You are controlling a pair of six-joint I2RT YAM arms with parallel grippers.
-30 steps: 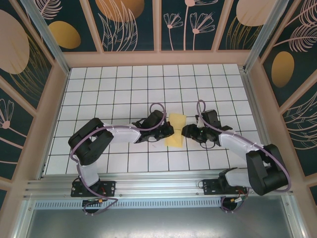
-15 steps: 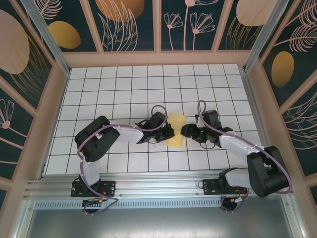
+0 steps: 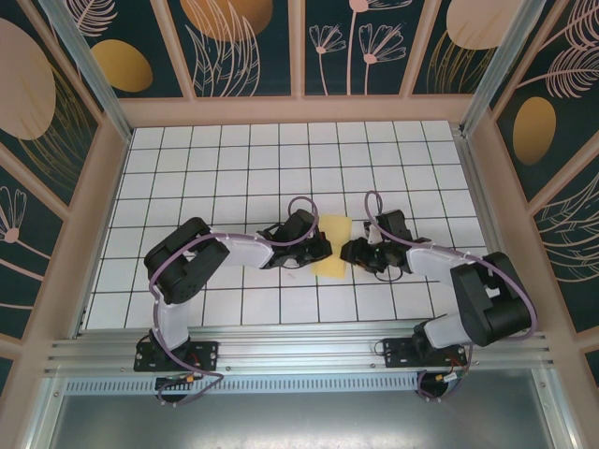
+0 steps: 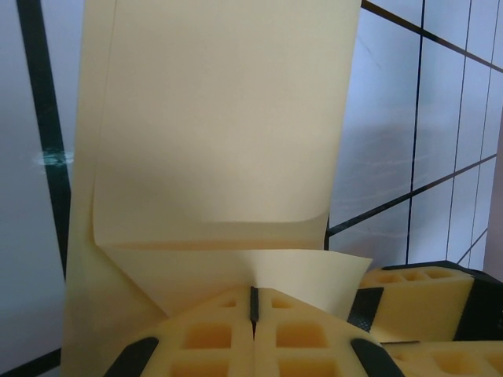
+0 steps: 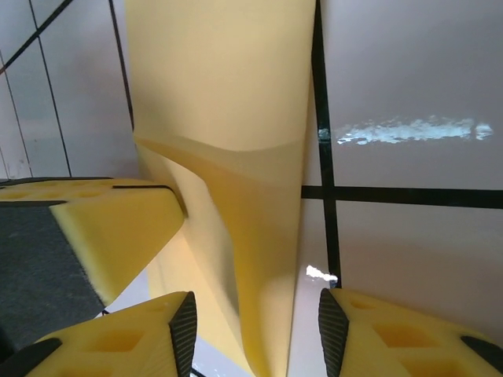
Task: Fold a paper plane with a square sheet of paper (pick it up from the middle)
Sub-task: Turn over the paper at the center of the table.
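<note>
Table (image 3: 187, 187): flat white-tiled top w/ black grid lines, boxed in by dark floral-print wall panels (image 3: 243, 47) on pinkish frames.

Left arm (image 3: 187, 271): black-and-pale-grey jointed arm w/ a purple cable. It runs from its base at the near edge rightward to the table ctr. Right arm (image 3: 468, 290): same build, reaching leftward so the two tips almost meet.

Thin pale-yellow square sheet of paper (image 3: 334, 245): near table ctr, btwn the two gripper tips. It's partly folded. In the left wrist view one layer (image 4: 220, 118) is doubled over another, and the near edge lifts toward the camera. In the right wrist view the sheet (image 5: 228, 94) runs away from the lens w/ a raised fold along it.

Left gripper (image 3: 321, 251): jaws fully closed. Its yellow foam pads (image 4: 204, 338) are pressed together w/ only a thin dark seam, pinching the sheet's lifted near edge.

Right gripper (image 3: 350, 251): jaws partway apart, w/ the yellow foam pads (image 5: 409, 338) either side of the raised fold. A strip of white tile shows btwn the right-hand pad and the paper. Can't tell if the other pad touches it. No grip on the sheet.

The two grippers sit just beside each other. A foam finger of each shows at the edge of the other's wrist view.
</note>
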